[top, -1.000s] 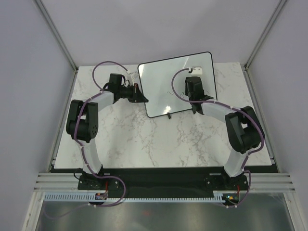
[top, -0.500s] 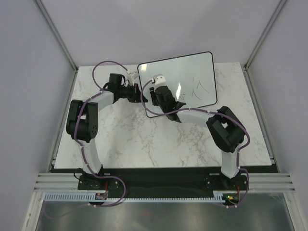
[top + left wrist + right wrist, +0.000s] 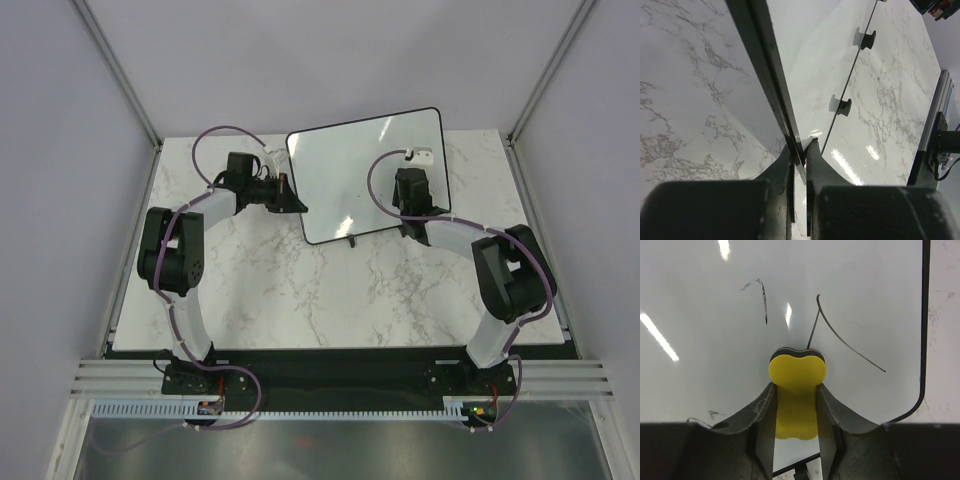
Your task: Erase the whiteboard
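wiping step in hand: right tool [image 3: 796, 390] pinches the yellow eraser [image 3: 797, 371] against the whiteboard [image 3: 340, 170], which lies at 12 o'clock on the table [image 3: 300, 290]. left tool [image 3: 799, 152] is pressed onto the board's 9 o'clock edge. pen marks [image 3: 840, 337] sit at 11 to 1 o'clock off the eraser, so the next move is probably a push forward over them.

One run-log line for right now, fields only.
left gripper: shut on whiteboard edge | right gripper: shut on yellow eraser | marker strokes: ahead of eraser, partly wiped
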You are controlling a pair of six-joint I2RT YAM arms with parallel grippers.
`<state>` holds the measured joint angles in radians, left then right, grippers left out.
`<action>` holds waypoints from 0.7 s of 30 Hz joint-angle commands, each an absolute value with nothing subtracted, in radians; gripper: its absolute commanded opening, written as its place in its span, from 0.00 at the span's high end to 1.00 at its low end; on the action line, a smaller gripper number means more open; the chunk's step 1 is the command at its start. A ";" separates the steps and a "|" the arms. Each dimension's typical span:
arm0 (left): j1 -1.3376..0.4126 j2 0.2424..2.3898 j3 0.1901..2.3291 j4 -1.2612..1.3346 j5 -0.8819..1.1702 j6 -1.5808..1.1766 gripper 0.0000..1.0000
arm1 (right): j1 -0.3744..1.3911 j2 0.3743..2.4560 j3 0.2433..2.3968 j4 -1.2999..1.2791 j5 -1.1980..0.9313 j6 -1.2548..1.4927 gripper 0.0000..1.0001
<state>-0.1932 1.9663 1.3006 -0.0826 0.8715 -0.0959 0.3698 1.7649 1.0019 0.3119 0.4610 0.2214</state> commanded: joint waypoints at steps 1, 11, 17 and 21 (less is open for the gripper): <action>-0.198 1.939 1.331 -0.067 0.726 0.087 0.98 | 0.396 1.784 1.024 0.229 0.419 0.270 1.00; -0.198 1.944 1.339 -0.080 0.719 0.090 0.98 | 0.682 1.936 1.193 0.287 0.310 0.310 1.00; -0.198 1.945 1.338 -0.091 0.716 0.095 0.98 | 0.677 1.939 1.218 0.267 0.373 0.359 1.00; -0.198 1.942 1.338 -0.092 0.718 0.097 0.98 | 0.551 1.849 1.068 0.250 0.402 0.499 1.00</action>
